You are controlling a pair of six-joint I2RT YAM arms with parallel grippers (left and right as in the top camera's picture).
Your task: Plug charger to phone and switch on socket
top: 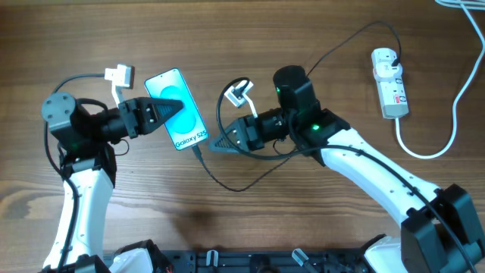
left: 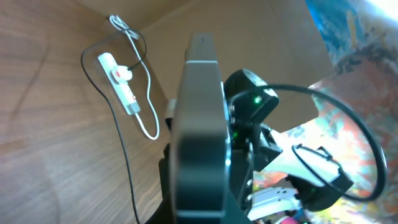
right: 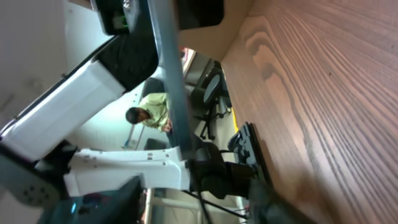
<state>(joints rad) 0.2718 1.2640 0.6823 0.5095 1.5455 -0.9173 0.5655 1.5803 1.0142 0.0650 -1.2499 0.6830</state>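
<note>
The left gripper [top: 168, 108] has the phone [top: 187, 127] pinched tight between its two fingers. One dark finger lies across the bright teal screen. The phone sticks out past the fingertips, with the end that says "Galaxy" farthest from them. From the left wrist camera the phone [left: 199, 137] shows edge-on, right in the middle between the fingers.

The right gripper [top: 218, 142] is just beside the "Galaxy" end of the phone. In its own wrist camera its fingers stand apart, with nothing between them. The thin grey edge of the phone [right: 169, 81] rises ahead of them.

The charger [top: 235, 188] is a thin black cable. Its tip sits at the "Galaxy" end of the phone, between the phone and the right fingertips. It looks plugged in, but it is too small to be sure. From there the cable loops away under the right arm.

The socket [top: 389, 85] lies on the wooden table [top: 265, 227], well away from both sets of fingers, far behind the right gripper. I cannot tell how its red switch is set.

A white wrist camera sits on the left gripper, behind its fingers.
</note>
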